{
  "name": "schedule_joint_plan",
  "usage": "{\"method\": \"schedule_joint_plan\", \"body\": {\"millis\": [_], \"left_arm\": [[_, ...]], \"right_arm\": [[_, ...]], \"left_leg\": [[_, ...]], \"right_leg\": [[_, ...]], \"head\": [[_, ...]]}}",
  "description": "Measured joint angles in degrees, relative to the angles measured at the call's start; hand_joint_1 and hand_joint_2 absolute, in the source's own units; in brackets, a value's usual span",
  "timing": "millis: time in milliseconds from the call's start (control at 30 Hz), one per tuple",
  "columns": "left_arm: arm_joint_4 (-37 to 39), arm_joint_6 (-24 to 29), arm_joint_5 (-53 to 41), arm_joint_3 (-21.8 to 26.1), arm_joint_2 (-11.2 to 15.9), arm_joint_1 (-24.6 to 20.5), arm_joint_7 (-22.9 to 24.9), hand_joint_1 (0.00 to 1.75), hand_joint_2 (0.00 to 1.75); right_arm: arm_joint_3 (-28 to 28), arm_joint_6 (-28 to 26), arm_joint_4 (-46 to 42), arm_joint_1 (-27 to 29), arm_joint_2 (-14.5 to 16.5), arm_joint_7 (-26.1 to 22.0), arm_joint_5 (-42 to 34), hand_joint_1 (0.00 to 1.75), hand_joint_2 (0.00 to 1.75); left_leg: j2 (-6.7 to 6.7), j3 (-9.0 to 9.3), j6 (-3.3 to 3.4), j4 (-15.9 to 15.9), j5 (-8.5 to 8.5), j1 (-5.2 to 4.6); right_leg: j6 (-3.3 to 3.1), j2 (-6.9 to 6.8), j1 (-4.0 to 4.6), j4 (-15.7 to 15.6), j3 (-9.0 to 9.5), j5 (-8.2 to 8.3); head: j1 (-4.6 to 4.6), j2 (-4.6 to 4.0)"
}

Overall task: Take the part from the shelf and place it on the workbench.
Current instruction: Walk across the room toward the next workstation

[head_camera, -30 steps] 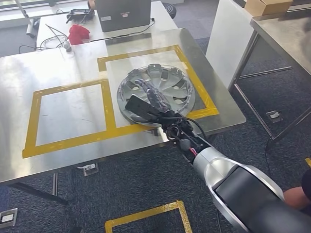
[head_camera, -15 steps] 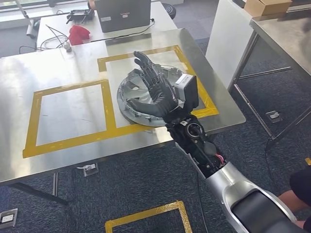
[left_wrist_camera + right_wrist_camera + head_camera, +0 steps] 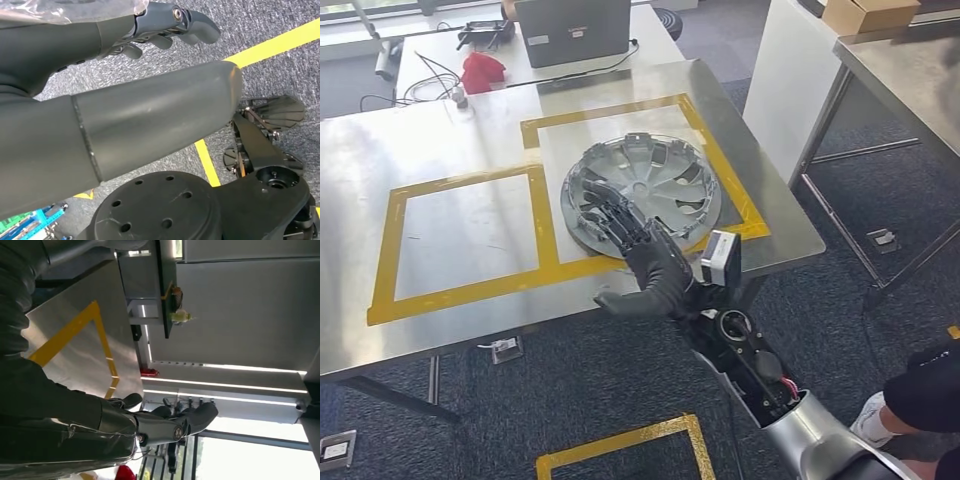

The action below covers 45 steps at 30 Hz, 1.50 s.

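Reaching up from the lower right of the head view, the right arm is seen with its silver shell low in the picture and its exposed dark wrist parts angled toward the table's near edge. The right hand is held flat and spread, with nothing in it: the thumb is stuck out sideways over the floor just off the table's edge, and the dark fingers are stretched forward over the near rim of the part. Whether the fingertips touch that rim cannot be told. A small grey camera block is carried at the wrist, just beside the table's edge.

The part, a silver hubcap, is seen lying flat on the steel workbench, inside the right-hand one of two squares marked in yellow tape; its near rim overlaps the tape line at the front. In the right wrist view the same hand is shown with fingers extended and apart, against the steel surface and a yellow tape corner.

In the left wrist view the left hand is seen hanging over grey carpet crossed by a yellow floor line; the thick thumb is laid straight, the darker fingers are gently bent and apart, and nothing is held.

On a white table beyond the workbench a laptop and a red cloth are found. A person's leg and shoe are seen at the lower right.
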Motion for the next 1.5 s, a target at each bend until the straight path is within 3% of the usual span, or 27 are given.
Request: {"method": "schedule_joint_plan", "body": {"millis": [933, 1133, 1267, 1333, 1433, 1467, 1500], "left_arm": [[0.0, 0.0, -0.5, 0.0, 0.1, 0.0, 0.0, 0.00, 0.00], [0.0, 0.0, -0.5, 0.0, 0.2, -0.1, 0.2, 0.00, 0.00], [0.0, 0.0, -0.5, 0.0, 0.2, -0.3, 0.3, 0.00, 0.00], [0.0, 0.0, -0.5, 0.0, 0.2, -0.5, 0.3, 0.00, 0.00], [0.0, 0.0, -0.5, 0.0, 0.2, -0.6, 0.4, 0.00, 0.00], [0.0, 0.0, -0.5, 0.0, 0.2, -0.6, 0.4, 0.00, 0.00], [0.0, 0.0, -0.5, 0.0, 0.2, -0.6, 0.4, 0.00, 0.00]], "right_arm": [[1.4, -1.6, -2.6, 4.5, -1.1, -0.3, 2.6, 0.00, 1.75], [1.4, -0.9, -2.6, 4.7, -1.2, -0.5, 3.4, 0.00, 1.75], [1.4, -0.4, -2.6, 4.6, -1.2, -0.5, 3.7, 0.00, 1.75], [1.4, -0.3, -2.6, 4.6, -1.2, -0.5, 3.7, 0.00, 1.75], [1.4, -0.3, -2.6, 4.7, -1.3, -0.6, 3.8, 0.00, 1.75], [1.4, -0.2, -2.6, 4.8, -1.3, -0.6, 3.8, 0.00, 1.75], [1.4, -0.2, -2.5, 4.9, -1.4, -0.6, 3.8, 0.00, 1.75]], "left_leg": [[0.00, -0.03, 0.10, 0.1, -0.06, -0.11], [0.00, -0.22, 0.55, 0.6, -0.34, -0.32], [0.05, -0.19, 1.31, 0.4, -0.19, -0.31], [0.17, 0.16, 1.79, -0.3, 0.26, 0.01], [0.27, 0.24, 2.07, -0.6, 0.47, 0.11], [0.28, 0.22, 2.07, -0.6, 0.47, 0.11], [0.27, 0.20, 2.06, -0.6, 0.47, 0.12]], "right_leg": [[0.07, 0.00, -0.13, 0.0, 0.03, 0.02], [0.49, 0.00, -0.33, 0.0, 0.05, -0.01], [1.18, -0.02, -0.48, -0.1, 0.19, -0.02], [1.54, -0.03, -0.44, 1.8, -0.50, -1.64], [1.89, -0.06, -0.47, 13.1, -5.27, -7.55], [2.00, -0.07, -0.51, 16.2, -6.61, -8.53], [2.08, -0.07, -0.57, 17.3, -7.03, -8.36]], "head": [[0.00, 0.00], [0.00, 0.00], [0.00, 0.00], [0.04, 0.00], [0.09, 0.00], [0.09, 0.00], [0.09, 0.00]]}}
